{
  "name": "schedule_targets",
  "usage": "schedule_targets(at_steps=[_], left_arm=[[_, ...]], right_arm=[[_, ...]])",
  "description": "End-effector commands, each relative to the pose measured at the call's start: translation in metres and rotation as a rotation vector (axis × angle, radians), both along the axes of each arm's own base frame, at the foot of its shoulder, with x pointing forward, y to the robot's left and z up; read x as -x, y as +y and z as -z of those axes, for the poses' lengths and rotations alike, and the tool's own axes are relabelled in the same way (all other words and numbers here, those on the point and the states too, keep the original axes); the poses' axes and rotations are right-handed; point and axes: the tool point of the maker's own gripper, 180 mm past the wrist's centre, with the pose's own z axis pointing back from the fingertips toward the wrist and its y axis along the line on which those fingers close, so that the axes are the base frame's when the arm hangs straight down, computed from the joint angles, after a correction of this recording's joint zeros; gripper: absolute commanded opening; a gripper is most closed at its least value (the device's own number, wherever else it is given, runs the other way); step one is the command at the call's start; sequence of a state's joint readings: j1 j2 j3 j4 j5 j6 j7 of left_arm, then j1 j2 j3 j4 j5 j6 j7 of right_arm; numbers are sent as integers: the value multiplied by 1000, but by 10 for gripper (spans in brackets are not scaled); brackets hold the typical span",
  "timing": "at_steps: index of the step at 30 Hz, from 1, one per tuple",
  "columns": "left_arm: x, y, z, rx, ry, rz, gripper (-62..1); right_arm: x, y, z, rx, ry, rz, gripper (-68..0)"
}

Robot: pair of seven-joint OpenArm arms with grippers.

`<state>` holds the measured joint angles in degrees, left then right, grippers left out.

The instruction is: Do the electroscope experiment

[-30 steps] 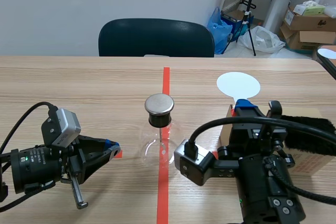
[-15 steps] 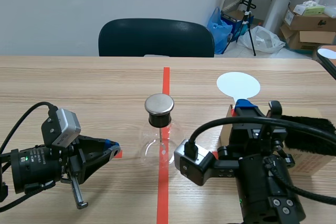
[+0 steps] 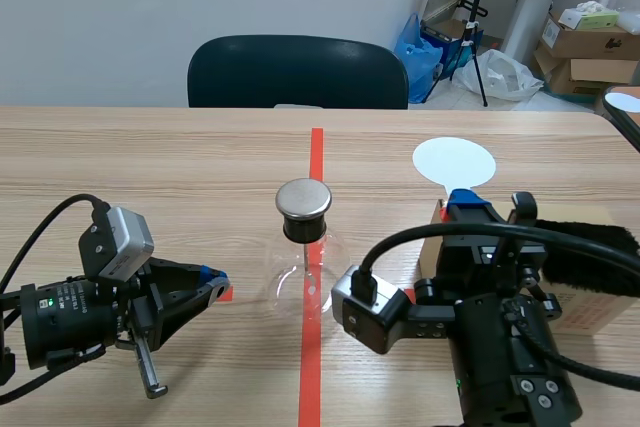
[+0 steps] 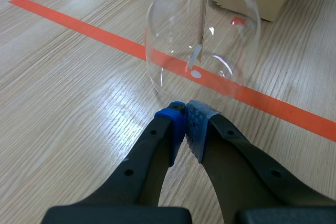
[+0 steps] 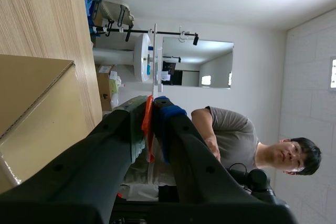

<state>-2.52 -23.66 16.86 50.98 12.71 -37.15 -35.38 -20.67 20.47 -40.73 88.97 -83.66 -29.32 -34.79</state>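
The right hand (image 3: 462, 197) is clenched on the orange handle of a white disc (image 3: 454, 161). In its wrist view the pads (image 5: 167, 113) press the thin handle from both sides, and the disc (image 5: 155, 61) shows edge-on ahead of the fingertips. The hand is raised, with the disc level ahead of it. It is over the near corner of a cardboard box (image 3: 590, 307) that has a strip of black fur (image 3: 590, 247) along its top.

The electroscope (image 3: 301, 277) stands well apart from the disc, toward the middle of the surface (image 3: 150, 167). It is a round clear flask with a metal cap (image 3: 303, 199) on its neck, and it sits on the red tape line (image 3: 311, 377). The disc does not touch the cap.

The left hand (image 3: 213, 284) lies low over the surface on the flask's other side, clenched on nothing. In its wrist view the blue pads (image 4: 195, 121) meet, and the flask's rounded base (image 4: 202, 40) is just ahead of them. The scene view shows a gap between fingertips and glass. A thin strip (image 4: 198, 51) hangs inside the flask.

A dark chair (image 3: 297, 72) stands behind the far edge of the surface.
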Motion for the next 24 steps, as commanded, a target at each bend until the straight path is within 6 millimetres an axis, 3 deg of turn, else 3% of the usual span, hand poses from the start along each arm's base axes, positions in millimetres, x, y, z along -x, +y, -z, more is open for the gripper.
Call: schedule_targets(at_steps=[1,10,24], left_arm=[[-2,-5,-9,26,-25,6,-577],[-2,-5,-9,26,-25,6,-577],[-2,-5,-9,26,-25,6,-577]], right_arm=[[-5,-1,-9,-8,-32,1,-665],[-4,9,-8,-5,-29,-54,-665],[10,60,-4,11,-12,-351,-665]])
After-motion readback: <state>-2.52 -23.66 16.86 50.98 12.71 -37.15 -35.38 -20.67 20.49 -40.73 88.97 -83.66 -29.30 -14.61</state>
